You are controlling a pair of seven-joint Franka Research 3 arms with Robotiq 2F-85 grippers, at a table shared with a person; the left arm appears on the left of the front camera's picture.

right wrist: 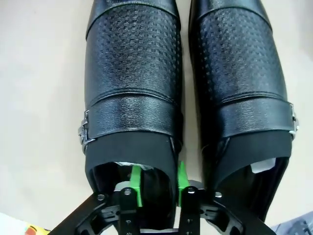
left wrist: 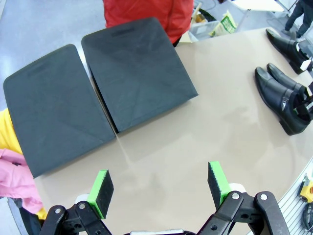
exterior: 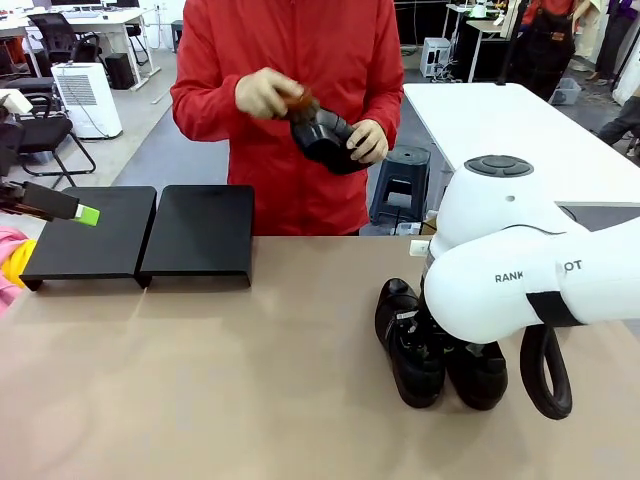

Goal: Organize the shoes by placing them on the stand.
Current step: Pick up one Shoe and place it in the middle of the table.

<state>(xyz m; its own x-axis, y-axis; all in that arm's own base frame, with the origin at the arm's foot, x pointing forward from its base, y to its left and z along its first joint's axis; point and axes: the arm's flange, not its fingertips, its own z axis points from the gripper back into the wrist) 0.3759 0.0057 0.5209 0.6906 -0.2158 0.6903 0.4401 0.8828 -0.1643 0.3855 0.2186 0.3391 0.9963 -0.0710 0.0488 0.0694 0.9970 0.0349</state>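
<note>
The right gripper has its jaws narrowed astride the side wall of a glossy black leather buckled shoe. One green pad is inside the opening and the other is outside, beside the twin shoe; whether they actually pinch it cannot be told. The left gripper has its jaws spread wide and empty, and the low matte-black two-platform stand lies ahead of them.

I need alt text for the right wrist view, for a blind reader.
Two black buckled shoes lie side by side on a beige table, toes away from the camera. The right gripper straddles the picture-left shoe's inner wall, one green pad inside it.
</note>
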